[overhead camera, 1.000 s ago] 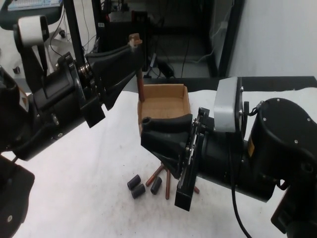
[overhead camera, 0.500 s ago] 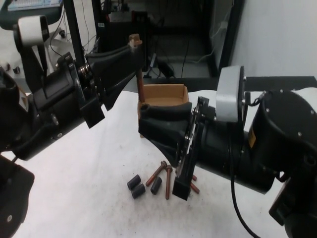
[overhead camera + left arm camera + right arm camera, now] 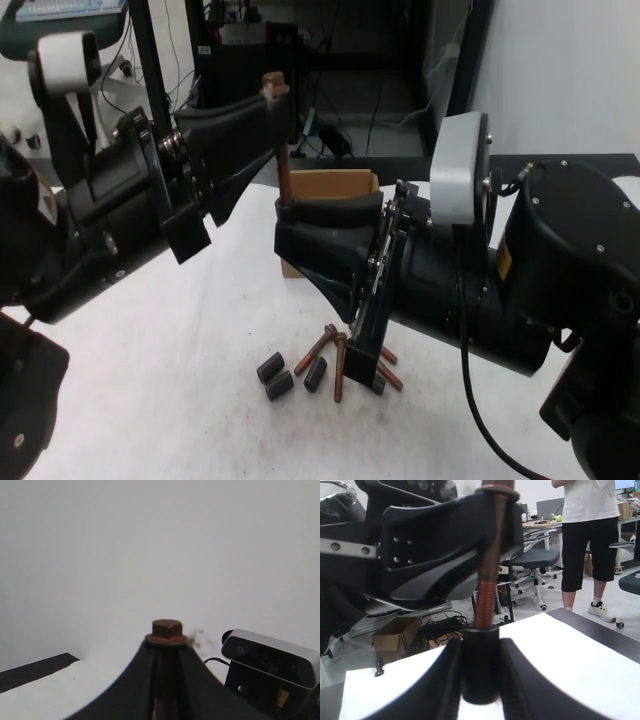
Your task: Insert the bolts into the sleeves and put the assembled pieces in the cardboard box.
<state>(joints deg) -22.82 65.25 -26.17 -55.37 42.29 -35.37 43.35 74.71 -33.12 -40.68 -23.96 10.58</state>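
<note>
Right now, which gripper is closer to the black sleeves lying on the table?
Right. The right gripper, holding a sleeve, hangs up above the loose sleeves; the left gripper is even higher, straight over it, gripping a bolt.

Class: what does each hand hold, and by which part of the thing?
The left hand grips a bolt just below its head. The right hand grips a black sleeve by its sides, with the bolt's threaded end at its mouth.

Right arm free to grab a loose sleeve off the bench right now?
Probably not. The right pincer is shut on a sleeve, with the bolt in the left pincer at its mouth. The loose sleeves lie on the bench below.
</note>
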